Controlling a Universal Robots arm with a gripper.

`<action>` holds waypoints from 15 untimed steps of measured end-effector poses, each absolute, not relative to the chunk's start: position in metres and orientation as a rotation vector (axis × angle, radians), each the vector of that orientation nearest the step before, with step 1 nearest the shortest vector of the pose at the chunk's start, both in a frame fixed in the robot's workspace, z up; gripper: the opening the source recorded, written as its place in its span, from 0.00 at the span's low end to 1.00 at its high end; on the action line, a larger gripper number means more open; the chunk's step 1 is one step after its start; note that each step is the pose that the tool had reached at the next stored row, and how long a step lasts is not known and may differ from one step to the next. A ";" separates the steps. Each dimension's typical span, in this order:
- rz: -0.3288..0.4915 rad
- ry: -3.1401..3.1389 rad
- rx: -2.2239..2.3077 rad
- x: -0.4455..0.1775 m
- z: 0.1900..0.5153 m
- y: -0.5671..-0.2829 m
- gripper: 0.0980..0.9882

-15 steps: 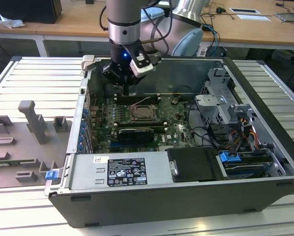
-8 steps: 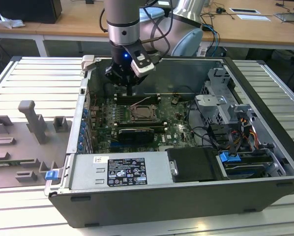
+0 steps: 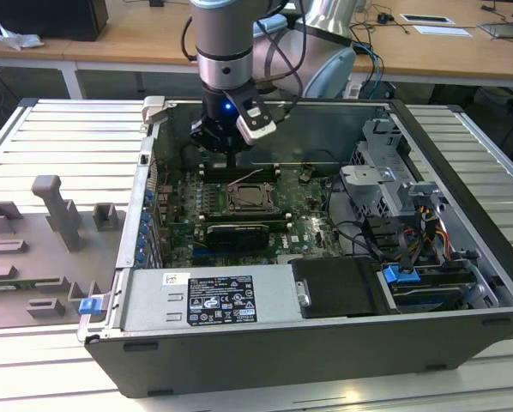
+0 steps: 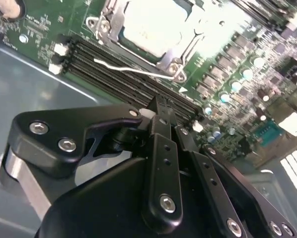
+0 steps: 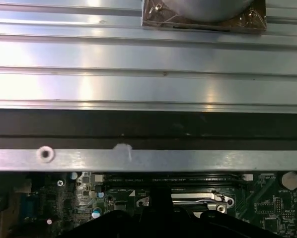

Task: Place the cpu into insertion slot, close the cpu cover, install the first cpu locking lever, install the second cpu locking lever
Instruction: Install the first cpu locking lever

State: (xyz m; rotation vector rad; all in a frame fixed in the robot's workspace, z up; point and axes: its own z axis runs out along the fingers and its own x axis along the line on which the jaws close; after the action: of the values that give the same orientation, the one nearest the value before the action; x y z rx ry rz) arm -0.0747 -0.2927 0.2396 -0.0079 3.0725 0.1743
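The cpu (image 4: 148, 22) lies pale and flat in the insertion slot (image 3: 248, 199) on the green motherboard. The silvery cpu cover (image 4: 112, 22) is down around it. A thin silver locking lever (image 4: 133, 69) lies loose across the black memory slots beside the socket; in the exterior view a lever (image 3: 255, 176) stands up behind the socket. My gripper (image 3: 232, 159) hangs just behind the socket, above the memory slots. In the second wrist view its black fingers (image 4: 161, 129) come together at the tip with nothing between them. The socket's edge (image 5: 198, 199) is low in the first wrist view.
The open computer case has a metal wall (image 3: 325, 129) close behind the gripper. A labelled power supply (image 3: 214, 300) fills the front, a drive cage (image 3: 385, 180) and cables the exterior view's right. A grey fixture tray (image 3: 51, 232) lies on the exterior view's left.
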 end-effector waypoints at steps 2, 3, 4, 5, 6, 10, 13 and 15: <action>0.179 3.074 -0.008 -0.066 0.236 -0.293 0.01; 0.179 3.074 -0.008 -0.064 0.234 -0.293 0.01; 0.179 3.074 -0.008 -0.063 0.232 -0.293 0.01; 0.180 3.075 -0.018 -0.063 0.230 -0.293 0.01; 0.180 3.075 -0.032 -0.063 0.229 -0.293 0.01; 0.181 3.075 -0.047 -0.055 0.225 -0.293 0.01; 0.180 3.075 -0.047 -0.051 0.224 -0.293 0.01; 0.180 3.075 -0.047 -0.047 0.222 -0.293 0.01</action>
State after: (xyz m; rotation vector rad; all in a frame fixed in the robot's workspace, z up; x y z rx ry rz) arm -0.0469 -0.2929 0.2220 -0.0473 3.0755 0.1805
